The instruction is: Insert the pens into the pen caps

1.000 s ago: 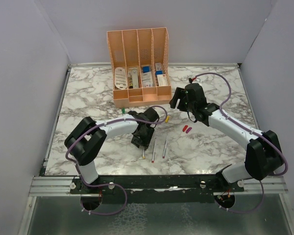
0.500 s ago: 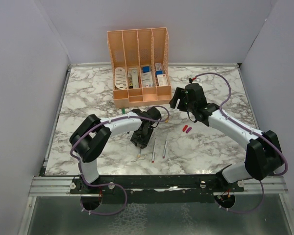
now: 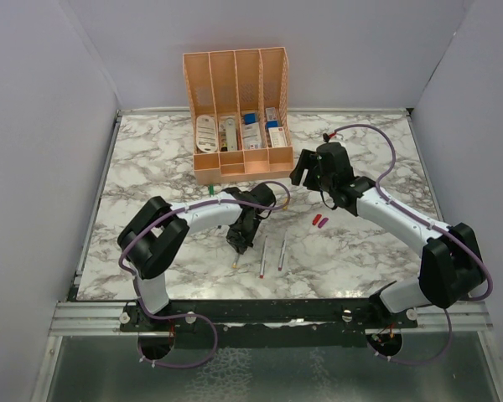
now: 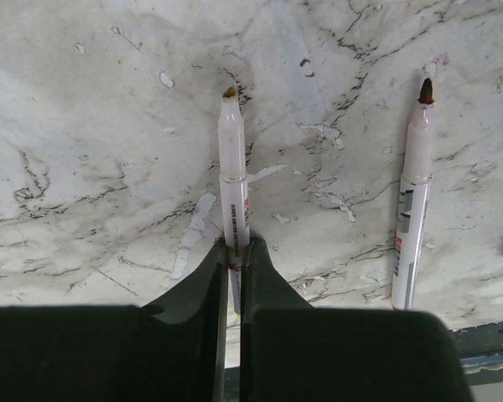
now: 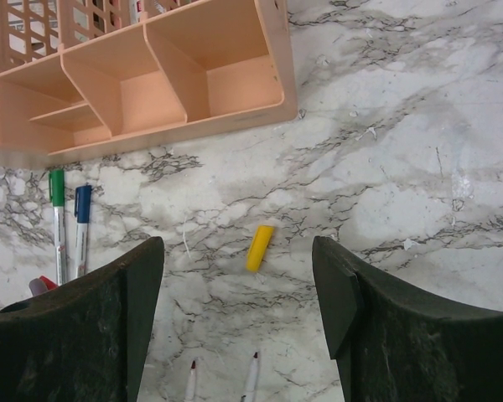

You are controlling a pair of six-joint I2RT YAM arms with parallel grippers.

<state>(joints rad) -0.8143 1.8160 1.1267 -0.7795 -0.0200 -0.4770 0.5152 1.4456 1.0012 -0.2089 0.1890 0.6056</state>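
Left gripper [image 4: 235,251] clenched a pen [image 4: 232,159] on the worktop [image 4: 84,167]
Held near its tail, it could pivot when lifted; right gripper [image 5: 237,251], at two o'clock, stood open.

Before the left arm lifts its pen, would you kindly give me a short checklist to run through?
1. The left gripper is shut on the held pen: ok.
2. Tip of that pen is bare: ok.
3. The neighbouring pen lies apart from it: ok.
4. The yellow cap lies free, nothing touching it: ok.
5. The right gripper is open above that cap: ok.
6. Tip colour matches the cap: cannot tell.
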